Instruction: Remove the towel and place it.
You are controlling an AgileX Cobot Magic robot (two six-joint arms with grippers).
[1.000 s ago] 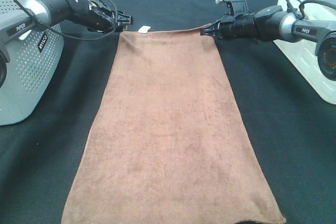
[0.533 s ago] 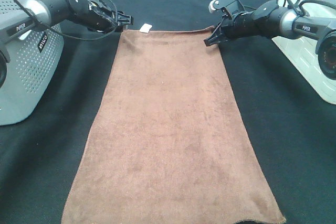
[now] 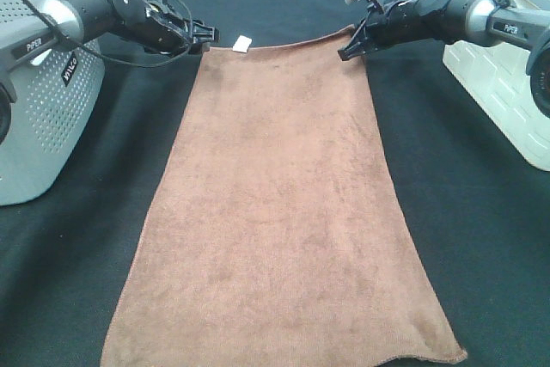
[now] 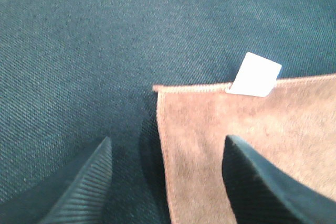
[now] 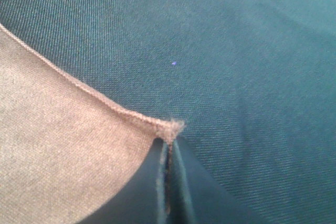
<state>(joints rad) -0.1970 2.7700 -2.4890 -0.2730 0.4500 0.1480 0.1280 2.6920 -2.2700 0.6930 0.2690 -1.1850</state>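
The brown towel lies lengthwise on the black cloth, with a white tag at its far edge. My left gripper is open at the far left corner. In the left wrist view the towel corner sits between the left gripper's spread fingers, one finger over the cloth and the other over the towel. My right gripper is shut on the far right corner and holds it raised off the cloth. The right wrist view shows the towel edge pinched at the right gripper's closed tips.
A grey perforated box stands at the left edge, under the left arm. A white box stands at the right edge. The black cloth covers the whole table around the towel.
The right gripper has risen and drawn back with the far right corner, lifting that edge of the towel. The left gripper has stayed open at the far left corner.
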